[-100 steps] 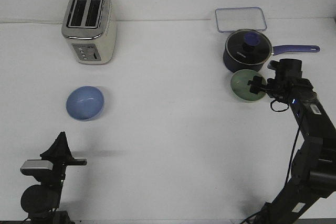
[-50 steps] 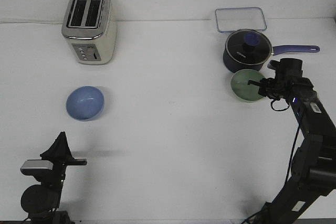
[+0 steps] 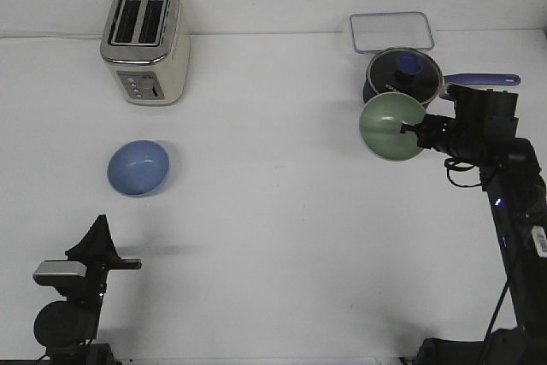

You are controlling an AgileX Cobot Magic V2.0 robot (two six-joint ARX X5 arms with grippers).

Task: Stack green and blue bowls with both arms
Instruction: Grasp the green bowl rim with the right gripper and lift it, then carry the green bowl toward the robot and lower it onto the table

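Note:
The pale green bowl point(image 3: 391, 126) is held off the table at the right, tilted so its inside faces the camera. My right gripper point(image 3: 417, 132) is shut on its right rim. The light blue bowl point(image 3: 138, 167) sits upright on the white table at the left, alone. My left gripper point(image 3: 99, 233) rests low at the front left, well in front of the blue bowl; its pointed fingers look closed together and hold nothing.
A cream toaster point(image 3: 146, 43) stands at the back left. A dark navy saucepan point(image 3: 403, 79) with a lid and a long handle sits just behind the lifted green bowl. A clear rectangular container point(image 3: 390, 31) lies behind the pan.
My right gripper has closed on the green bowl's rim and lifted it off the table, tipping it up and moving it a little left. The left arm and blue bowl have not moved.

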